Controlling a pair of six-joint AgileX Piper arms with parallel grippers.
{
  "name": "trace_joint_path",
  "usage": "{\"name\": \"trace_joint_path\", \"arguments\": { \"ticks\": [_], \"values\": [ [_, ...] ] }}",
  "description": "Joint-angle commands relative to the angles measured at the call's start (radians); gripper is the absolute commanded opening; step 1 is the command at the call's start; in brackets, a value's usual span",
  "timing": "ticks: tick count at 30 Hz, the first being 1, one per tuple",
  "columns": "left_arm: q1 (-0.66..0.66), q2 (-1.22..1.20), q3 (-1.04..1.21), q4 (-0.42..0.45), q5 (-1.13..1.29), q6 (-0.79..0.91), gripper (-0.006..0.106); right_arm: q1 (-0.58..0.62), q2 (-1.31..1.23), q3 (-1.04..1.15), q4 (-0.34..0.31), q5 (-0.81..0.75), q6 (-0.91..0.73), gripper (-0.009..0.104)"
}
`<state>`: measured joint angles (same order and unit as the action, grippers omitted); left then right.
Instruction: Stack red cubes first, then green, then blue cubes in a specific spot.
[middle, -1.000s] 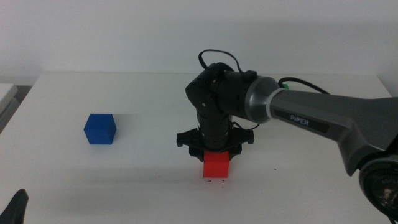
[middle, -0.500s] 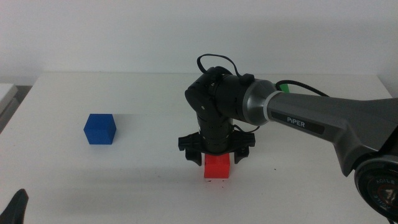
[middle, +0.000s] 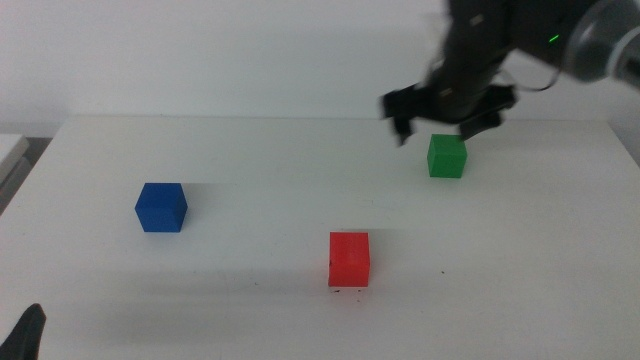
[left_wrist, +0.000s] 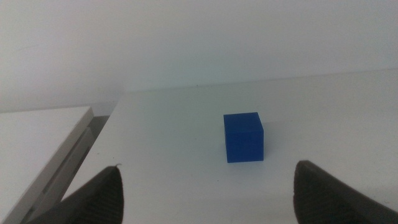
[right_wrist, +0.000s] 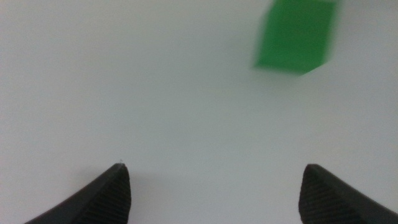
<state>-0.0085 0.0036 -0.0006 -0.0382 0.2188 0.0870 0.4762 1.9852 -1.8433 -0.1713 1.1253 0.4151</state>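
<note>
- Step in hand, as judged: the red cube (middle: 349, 259) sits alone on the white desk (middle: 250, 170) at the marked spot (middle: 346, 291), so the green cube (middle: 446, 156), far right, is next.
- The right end effector (middle: 444, 112) hovers well above and in front of the green cube, jaws spread apart and empty.
- Next move calls for centring over the green cube, which lies off-centre in the right wrist view, then descending to straddle it.
- The blue cube (middle: 161, 207) rests at left, well apart.
- The left end effector (left_wrist: 205, 186) waits near left, jaws apart, facing the blue cube.
- Hard to make out: the right end effector is motion-blurred; the spot's scribbles are mostly hidden beneath the red cube.
</note>
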Motion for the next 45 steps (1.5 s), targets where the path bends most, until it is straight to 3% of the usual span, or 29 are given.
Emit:
{"name": "trace_joint_path", "arguments": {
  "ticks": [1,8,16,24,26,28,33,38,41,43,45],
  "values": [
    [-0.001,-0.004,0.001,-0.002,-0.014,-0.005,0.094,-0.085,0.036,-0.044,0.046,0.0,-0.105,0.092],
    [-0.001,-0.004,0.001,-0.002,-0.014,-0.005,0.094,-0.206,0.229,-0.255,0.059,0.011,-0.135,0.092],
    [-0.001,-0.004,0.001,-0.002,-0.014,-0.005,0.094,-0.208,0.405,-0.46,0.019,0.011,-0.125,0.09],
    [-0.001,-0.004,0.001,-0.002,-0.014,-0.005,0.094,-0.208,0.488,-0.467,0.013,0.005,-0.093,0.085],
    [-0.001,-0.004,0.001,-0.002,-0.014,-0.005,0.094,-0.208,0.5,-0.468,0.011,-0.002,-0.093,0.08],
    [-0.001,-0.004,0.001,-0.002,-0.014,-0.005,0.094,-0.208,0.51,-0.47,0.009,-0.024,-0.093,0.065],
    [-0.001,-0.004,0.001,-0.002,-0.014,-0.005,0.094,-0.208,0.506,-0.492,0.005,-0.038,-0.09,-0.002],
    [-0.001,-0.004,0.001,-0.002,-0.014,-0.005,0.094,-0.186,0.401,-0.473,0.002,0.072,-0.088,0.001],
    [-0.001,-0.004,0.001,-0.002,-0.014,-0.005,0.094,-0.118,0.259,-0.319,-0.009,0.096,-0.049,0.001],
    [-0.001,-0.004,0.001,-0.002,-0.014,-0.005,0.094,-0.038,0.134,-0.142,-0.063,0.013,0.057,0.001],
    [-0.001,-0.004,0.001,-0.002,-0.014,-0.005,0.094,0.054,0.014,0.025,-0.158,-0.073,0.177,0.001]
  ]
}}
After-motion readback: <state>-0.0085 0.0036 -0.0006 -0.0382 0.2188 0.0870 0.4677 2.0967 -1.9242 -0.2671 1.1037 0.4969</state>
